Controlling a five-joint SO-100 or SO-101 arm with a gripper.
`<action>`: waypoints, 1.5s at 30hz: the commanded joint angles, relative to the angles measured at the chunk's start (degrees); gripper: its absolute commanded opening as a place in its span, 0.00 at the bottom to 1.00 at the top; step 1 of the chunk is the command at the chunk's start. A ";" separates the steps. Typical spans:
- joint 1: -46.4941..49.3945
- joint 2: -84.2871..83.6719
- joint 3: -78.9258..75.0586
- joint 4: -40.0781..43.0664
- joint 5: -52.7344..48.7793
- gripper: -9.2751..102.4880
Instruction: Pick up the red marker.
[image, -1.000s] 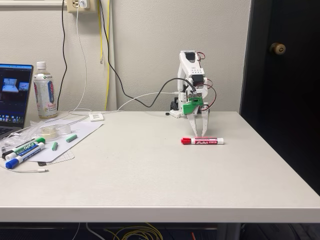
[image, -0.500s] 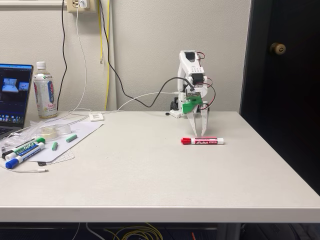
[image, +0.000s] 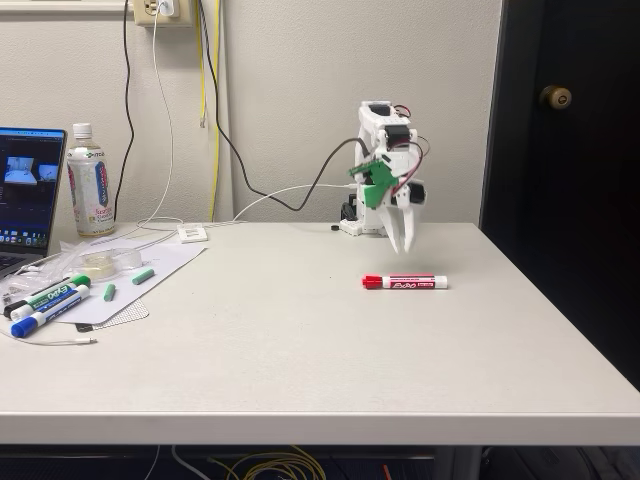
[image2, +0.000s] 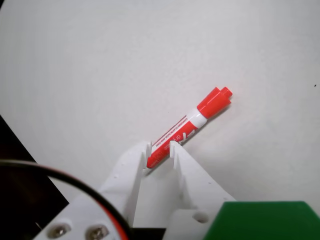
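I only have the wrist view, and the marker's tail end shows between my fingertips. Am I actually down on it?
Observer: No. In the fixed view the gripper hangs in the air above the red marker, which lies flat on the table, untouched.
Operator: Am I at least lined up over it?
Observer: In that view the fingertips point down above the barrel, but I cannot judge their depth toward the wall.
Operator: Are there any other markers I might confuse it with?
Observer: There are none close by. A green-capped marker and a blue-capped marker lie far off at the left side of the fixed view.
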 joint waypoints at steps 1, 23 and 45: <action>-0.62 -5.19 -11.51 6.50 3.43 0.15; 2.02 -4.66 -11.95 10.81 11.25 0.08; 1.76 -12.66 -11.95 7.65 14.77 0.27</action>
